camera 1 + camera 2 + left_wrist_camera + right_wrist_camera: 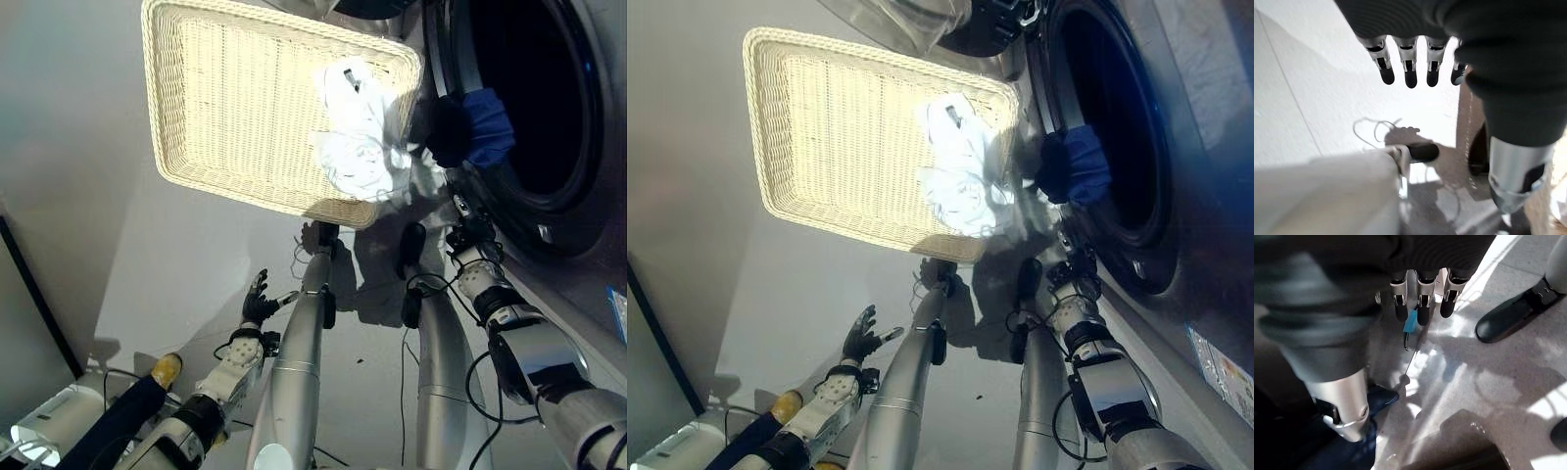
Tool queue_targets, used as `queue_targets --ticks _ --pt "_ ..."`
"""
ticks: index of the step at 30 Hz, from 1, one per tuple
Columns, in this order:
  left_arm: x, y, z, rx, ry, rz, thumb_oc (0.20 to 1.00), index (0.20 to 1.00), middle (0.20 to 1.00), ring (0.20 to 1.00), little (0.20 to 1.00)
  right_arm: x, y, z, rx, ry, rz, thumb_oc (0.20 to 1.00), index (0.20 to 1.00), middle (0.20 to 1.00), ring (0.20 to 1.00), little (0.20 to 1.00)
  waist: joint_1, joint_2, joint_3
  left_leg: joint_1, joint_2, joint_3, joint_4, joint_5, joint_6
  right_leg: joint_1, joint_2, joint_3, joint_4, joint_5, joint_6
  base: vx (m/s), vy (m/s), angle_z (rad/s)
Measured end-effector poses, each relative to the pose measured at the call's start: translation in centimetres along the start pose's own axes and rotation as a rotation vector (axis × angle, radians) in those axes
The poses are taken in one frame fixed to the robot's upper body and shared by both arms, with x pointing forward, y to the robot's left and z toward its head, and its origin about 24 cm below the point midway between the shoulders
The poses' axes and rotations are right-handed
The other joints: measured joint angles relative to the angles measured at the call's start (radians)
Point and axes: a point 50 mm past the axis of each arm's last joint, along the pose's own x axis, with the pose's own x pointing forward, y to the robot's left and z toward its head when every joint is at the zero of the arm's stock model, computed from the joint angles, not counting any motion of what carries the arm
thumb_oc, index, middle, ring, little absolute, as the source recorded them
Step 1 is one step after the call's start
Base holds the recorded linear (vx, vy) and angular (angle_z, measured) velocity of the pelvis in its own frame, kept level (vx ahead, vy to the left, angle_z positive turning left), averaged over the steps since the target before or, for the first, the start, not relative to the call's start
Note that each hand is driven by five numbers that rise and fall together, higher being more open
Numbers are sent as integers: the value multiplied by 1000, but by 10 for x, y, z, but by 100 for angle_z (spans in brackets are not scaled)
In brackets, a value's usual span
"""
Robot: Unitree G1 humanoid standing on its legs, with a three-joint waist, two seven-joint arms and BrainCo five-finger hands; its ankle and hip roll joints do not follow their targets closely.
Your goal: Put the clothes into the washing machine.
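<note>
Pale grey floor (176, 225) forms the background of both eye views, with a rectangular cream wicker basket (225, 108) lying on it. White clothes (355, 127) are heaped at the basket's end nearest the washing machine (578, 147), partly spilling over the rim. Machine drum opening (534, 88) dark and round; a dark blue garment (482, 127) hangs over its lower lip, just beside the white heap and half in the drum. Door (911, 20) of clear material visible at the upper edge of the right eye view, above the basket.

Left hand (259, 300) low on the left, well apart from the basket, fingers (1409, 73) straight and spread, holding nothing; its wrist view shows bare floor beyond the fingertips. Right hand (468, 227) just below the blue garment at the drum's lip; whether it touches the cloth cannot be told from the eye views. Right wrist view shows its fingers (1422, 308) extended side by side over speckled floor, with a small blue tag (1410, 322) just past the tips, and dark blue cloth (1347, 450) beside the thumb; grasp cannot be told
</note>
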Motion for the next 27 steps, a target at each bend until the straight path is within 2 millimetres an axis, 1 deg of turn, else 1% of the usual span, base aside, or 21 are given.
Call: queue_targets --ticks 4,6,8,9,10,12,13,17,21,27 --pt "2 -1 10 -6 -32 -8 1000 1000 1000 1000 1000 1 7 8 -6 -22 -10 1000 1000 1000 1000 1000 13 0 0 -41 -4 -19 37 -7 -9 -26 -6 -16 24 -8 -5 14 -31 8" --pt "3 0 13 -7 -43 -7 1000 1000 1000 1000 1000 2 12 16 -9 -56 0 1000 1000 1000 1000 1000 26 0 0 -57 -6 -25 47 -10 -11 -38 -8 -22 34 -15 -7 5 -24 9" --pt "3 5 15 5 -49 3 1000 1000 1000 1000 1000 2 22 27 -15 -101 29 1000 1000 1000 1000 1000 31 0 0 -70 -12 -33 54 -14 -8 -52 -16 -26 45 -21 -9 -1 -5 11" --pt "3 7 17 12 -58 3 1000 1000 1000 1000 1000 1 34 42 -21 -154 63 1000 1000 1000 1000 1000 39 0 0 -84 -14 -34 58 -15 -9 -68 -18 -27 52 -21 -9 2 4 5" --pt "4 8 18 7 -59 5 1000 1000 1000 1000 1000 1 41 53 -13 -188 86 1000 1000 1000 1000 1000 47 0 0 -94 -15 -34 63 -15 -9 -76 -19 -27 55 -21 -9 0 0 0" --pt "4 10 18 0 -57 10 1000 1000 1000 1000 1000 -1 48 65 3 -231 114 1000 1000 1000 1000 1000 52 0 0 -107 -17 -37 72 -16 -10 -86 -20 -29 60 -22 -9 0 0 2" --pt "4 10 19 -7 -51 11 1000 1000 1000 1000 1000 -3 54 72 16 -260 141 1000 1000 1000 1000 1000 51 0 0 -112 -19 -40 73 -16 -10 -88 -22 -32 59 -22 -8 -2 5 5" --pt "4 10 24 -10 -66 3 1000 1000 1000 1000 1000 -7 62 83 41 -326 220 1000 1000 1000 1000 1000 50 0 0 -116 -24 -44 74 -15 -6 -87 -28 -35 58 -24 -4 -3 7 2" --pt "4 15 26 -9 -72 10 1000 1000 1000 1000 1000 -15 74 95 163 -388 355 1000 1000 1000 1000 1000 51 0 0 -117 -24 -44 71 -15 -4 -87 -29 -36 52 -24 -4 -16 10 0" --pt "3 16 24 -17 -69 4 1000 1000 1000 1000 1000 -31 96 101 338 -420 511 1000 1000 1000 1000 1000 49 0 0 -92 -24 -43 51 -10 -6 -68 -29 -37 39 -21 -7 -26 45 0"
